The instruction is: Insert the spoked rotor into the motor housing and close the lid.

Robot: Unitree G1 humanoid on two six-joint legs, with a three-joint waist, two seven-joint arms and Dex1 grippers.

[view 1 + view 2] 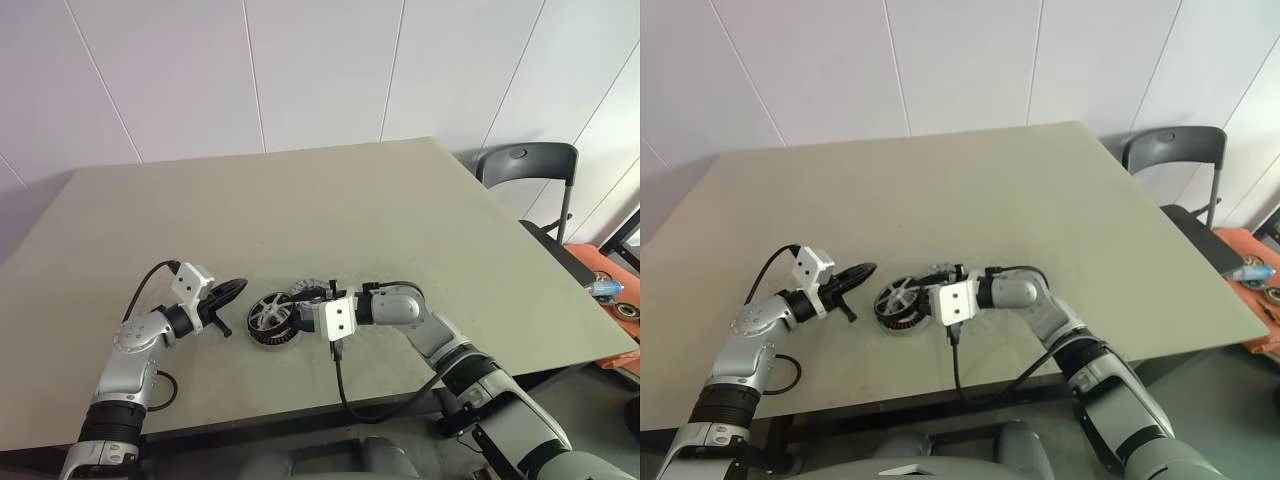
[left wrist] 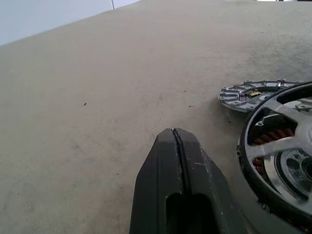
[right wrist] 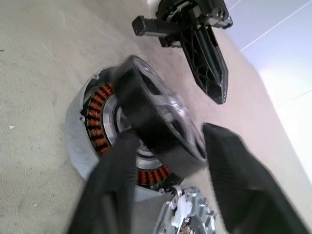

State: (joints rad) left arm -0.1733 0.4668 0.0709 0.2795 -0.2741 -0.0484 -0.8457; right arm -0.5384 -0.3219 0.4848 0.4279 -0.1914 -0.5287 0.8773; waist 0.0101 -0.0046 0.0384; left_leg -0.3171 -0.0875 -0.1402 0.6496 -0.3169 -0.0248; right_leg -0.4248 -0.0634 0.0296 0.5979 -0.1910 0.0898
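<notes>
The motor housing, a round puck with copper windings, lies on the table near its front edge. The spoked rotor, a dark ring with silver spokes, sits tilted on top of it. My right gripper is open, one finger on either side of the rotor, and a gap shows beside one finger. The lid, a flat grey ribbed disc, lies on the table just behind the housing. My left gripper is shut and empty, its tip a short way left of the housing.
The beige table stretches far back behind the parts. A black chair stands at its far right corner. Cables hang from both wrists, the right one over the front edge.
</notes>
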